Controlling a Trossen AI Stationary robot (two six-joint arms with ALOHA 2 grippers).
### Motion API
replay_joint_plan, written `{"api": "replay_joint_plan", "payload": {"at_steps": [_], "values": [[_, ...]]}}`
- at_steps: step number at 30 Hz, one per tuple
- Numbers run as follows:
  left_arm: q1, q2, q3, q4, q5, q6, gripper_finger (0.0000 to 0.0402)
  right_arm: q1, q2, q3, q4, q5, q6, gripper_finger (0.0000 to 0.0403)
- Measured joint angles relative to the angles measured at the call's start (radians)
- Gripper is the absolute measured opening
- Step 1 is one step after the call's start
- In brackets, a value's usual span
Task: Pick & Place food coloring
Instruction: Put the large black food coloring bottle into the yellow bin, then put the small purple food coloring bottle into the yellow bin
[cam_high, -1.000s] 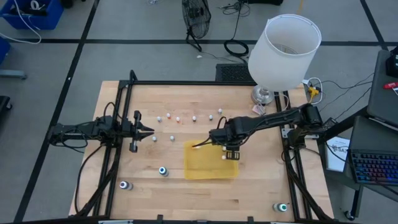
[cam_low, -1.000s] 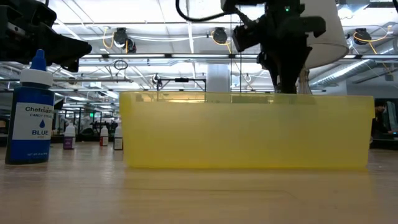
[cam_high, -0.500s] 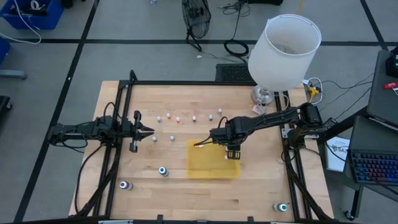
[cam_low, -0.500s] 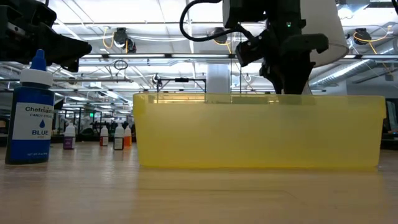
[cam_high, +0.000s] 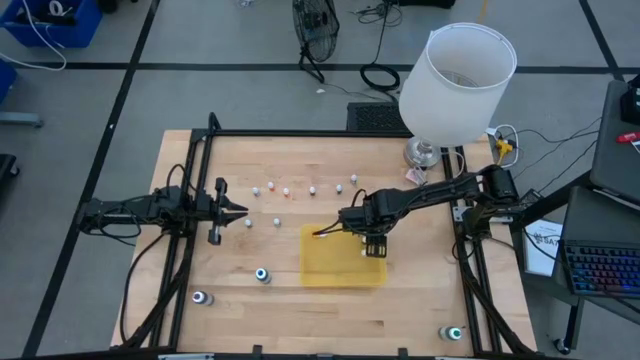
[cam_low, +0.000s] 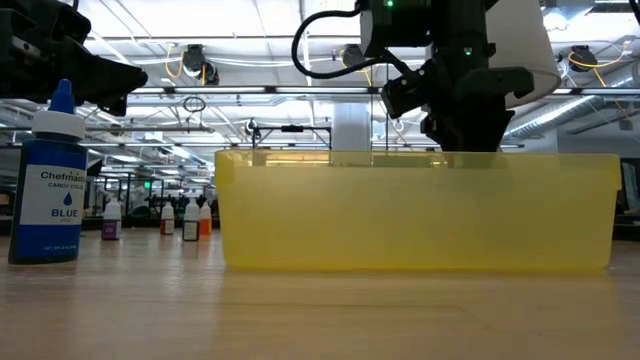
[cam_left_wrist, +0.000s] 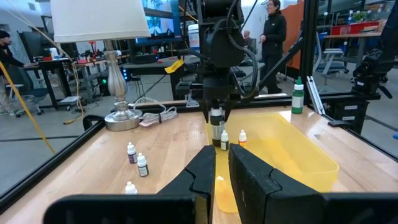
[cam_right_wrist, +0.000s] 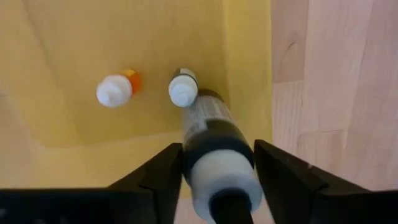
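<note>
So far two small bottles (cam_right_wrist: 144, 90) stand in the yellow tray (cam_high: 335, 268), the right gripper (cam_right_wrist: 214, 165) opens around a dark bottle (cam_right_wrist: 214, 134) set down in it, and many bottles (cam_high: 285, 190) wait near the shut left gripper (cam_high: 240, 211).

Two dark, slender jointed arms (cam_high: 430, 195); matte black wedge-shaped fingers (cam_right_wrist: 283, 177); a black cable looped behind the wrist.

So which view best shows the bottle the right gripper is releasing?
The right wrist view: the dark bottle fills it, standing in the yellow tray. The left wrist view shows it small; the low and high views hide it.
</note>
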Motion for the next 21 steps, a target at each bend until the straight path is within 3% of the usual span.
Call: {"api": "replay_joint_plan", "payload": {"at_steps": [6, 17, 21], "values": [[0.000, 0.000, 0.000, 0.000, 0.000, 0.000, 0.0051, 0.000, 0.000, 0.000, 0.000, -0.001, 0.013, 0.0228], [0.000, 0.000, 0.000, 0.000, 0.000, 0.000, 0.0051, 0.000, 0.000, 0.111, -0.142, -0.048, 0.043, 0.0216], [0.000, 0.000, 0.000, 0.000, 0.000, 0.000, 0.0051, 0.000, 0.000, 0.161, -0.139, 0.004, -0.016, 0.0216]]}}
